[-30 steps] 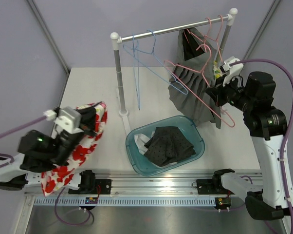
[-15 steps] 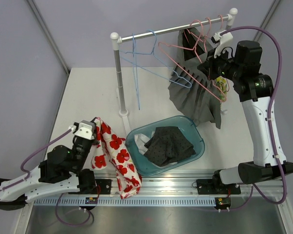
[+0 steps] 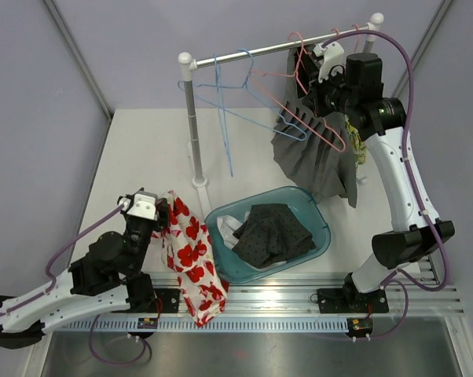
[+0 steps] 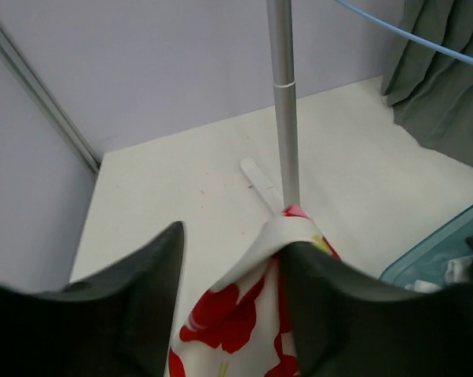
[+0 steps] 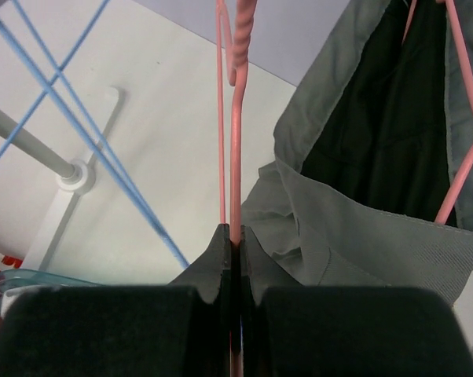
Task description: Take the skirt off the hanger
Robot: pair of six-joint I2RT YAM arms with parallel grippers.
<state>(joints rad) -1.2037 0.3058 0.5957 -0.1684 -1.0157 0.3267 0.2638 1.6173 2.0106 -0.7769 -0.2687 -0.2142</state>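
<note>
The red-flowered white skirt (image 3: 188, 259) hangs off my left gripper (image 3: 159, 216) at the table's near left, trailing over the front rail. In the left wrist view the left gripper (image 4: 230, 243) is open, and the skirt (image 4: 244, 330) lies draped over its right finger (image 4: 339, 314). The bare pink hanger (image 3: 299, 86) is pinched in my shut right gripper (image 3: 323, 88), high up by the rack's rail (image 3: 252, 53). The right wrist view shows the right gripper (image 5: 232, 229) clamped on the pink hanger (image 5: 235, 141) wire.
A grey pleated skirt (image 3: 315, 157) hangs on another pink hanger at the rail's right end. Blue hangers (image 3: 229, 102) hang toward the rail's left end beside the rack pole (image 3: 193, 126). A teal basket (image 3: 319, 236) holding dark clothes sits front centre, just right of the flowered skirt.
My left gripper has opened after swinging right with the flowered skirt toward the basket. My right arm has lifted the pink hanger up to the rail.
</note>
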